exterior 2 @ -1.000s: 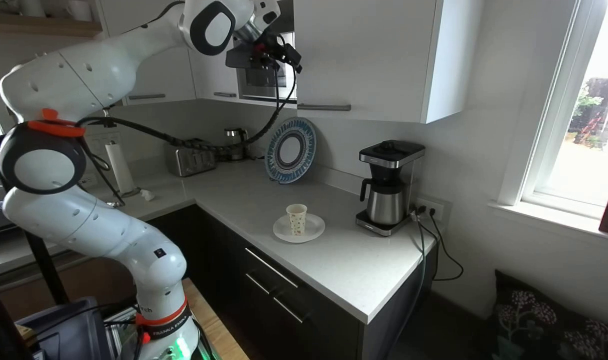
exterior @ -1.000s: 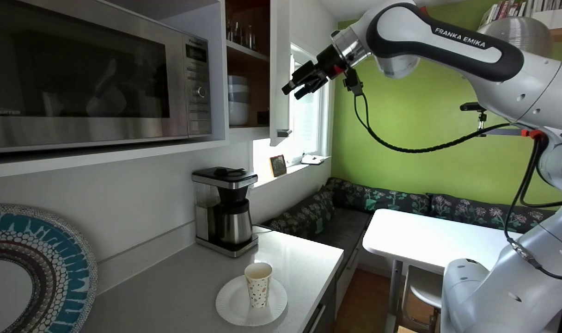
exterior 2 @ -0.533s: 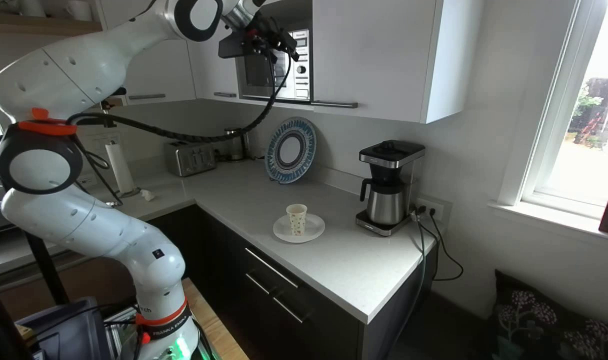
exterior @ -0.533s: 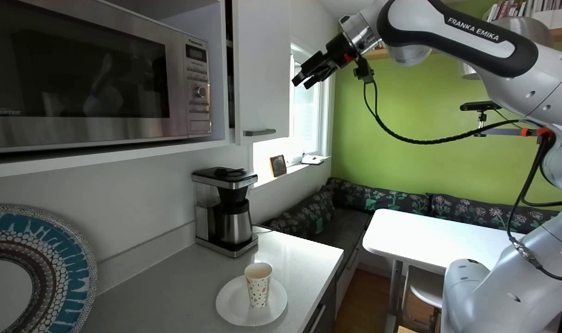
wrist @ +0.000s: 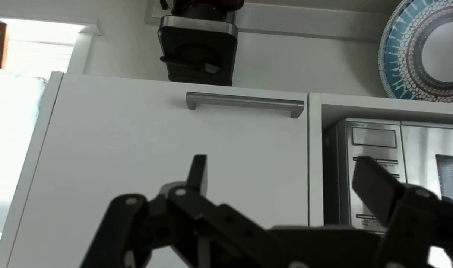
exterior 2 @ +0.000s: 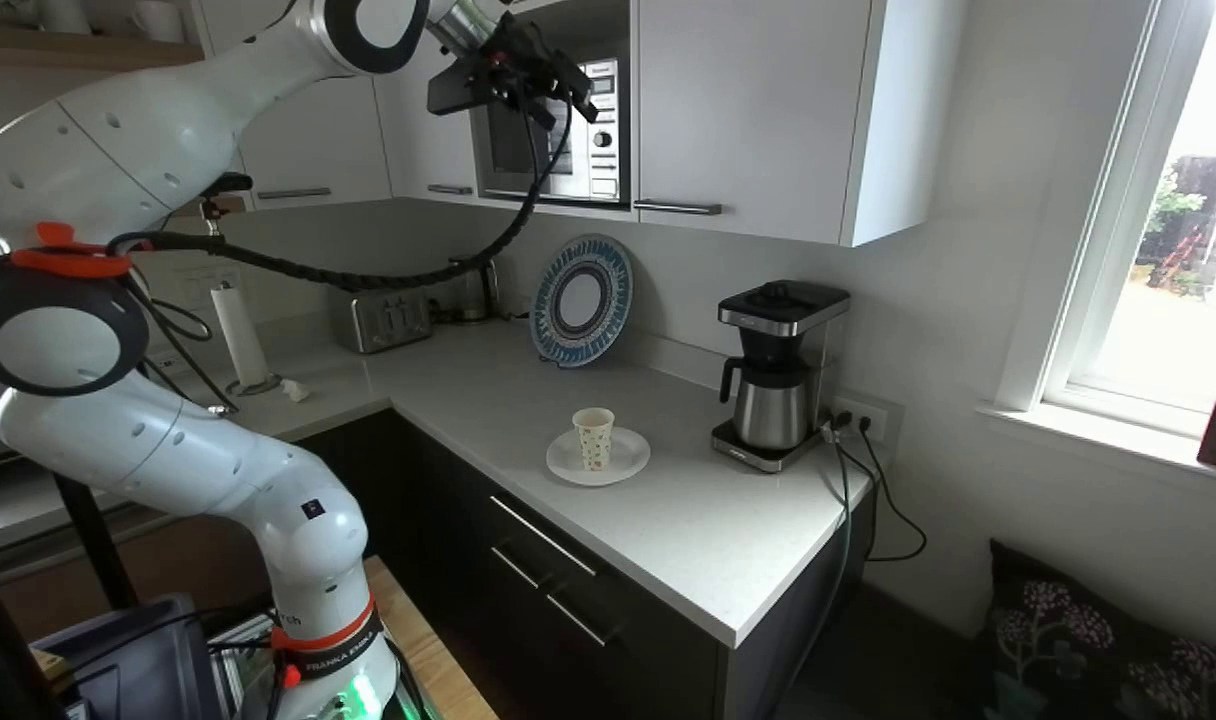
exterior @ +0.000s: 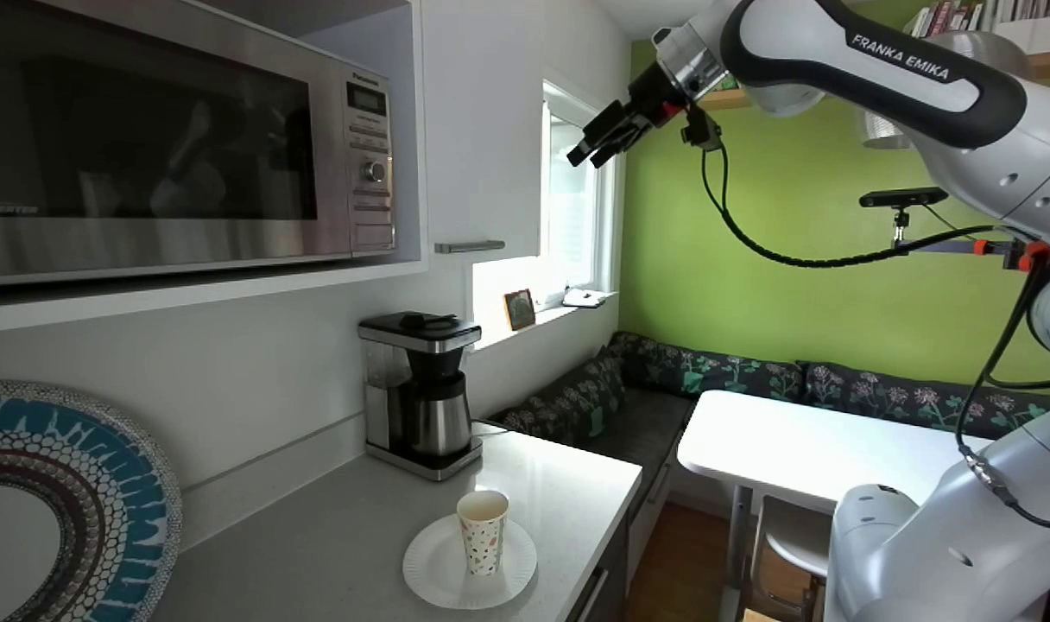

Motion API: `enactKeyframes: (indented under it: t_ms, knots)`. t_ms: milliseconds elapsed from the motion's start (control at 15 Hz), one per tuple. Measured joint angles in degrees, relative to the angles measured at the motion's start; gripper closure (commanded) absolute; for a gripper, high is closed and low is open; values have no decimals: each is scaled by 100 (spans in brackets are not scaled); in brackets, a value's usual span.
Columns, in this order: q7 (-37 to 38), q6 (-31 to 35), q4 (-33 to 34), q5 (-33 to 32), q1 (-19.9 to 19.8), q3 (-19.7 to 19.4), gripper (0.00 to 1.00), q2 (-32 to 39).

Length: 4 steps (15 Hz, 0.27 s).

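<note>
My gripper [wrist: 282, 165] is open, with its fingers wide apart and nothing between them. It hangs in the air in front of the upper cabinet, apart from it, and shows in both exterior views [exterior: 587, 159] [exterior 2: 571, 110]. The white cabinet door [wrist: 144, 137] is shut, flush with its frame; it also shows in both exterior views [exterior: 482, 121] [exterior 2: 753, 100]. Its grey bar handle [wrist: 245, 102] runs along the door's lower edge, also seen in both exterior views [exterior: 470, 247] [exterior 2: 678, 208]. The cabinet's inside is hidden.
A microwave [exterior: 371, 207] stands in the niche beside the door. Below, the counter [exterior 2: 708, 540] bears a coffee maker [exterior: 439, 423], a patterned paper cup [exterior: 483, 540] on a white plate [exterior: 426, 566], and a round blue-patterned plate [exterior 2: 558, 330]. A window [exterior: 568, 216] is beside the cabinet.
The cabinet door stood open, with bowls and glasses visible inside; it has swung shut. My gripper has moved back, away from the cabinet, and is still open.
</note>
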Motion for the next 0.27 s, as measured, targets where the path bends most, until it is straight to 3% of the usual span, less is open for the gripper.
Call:
enactKeyframes:
  t_ms: [267]
  knots:
    - [-1, -35, 5, -19, 0, 0, 0, -37]
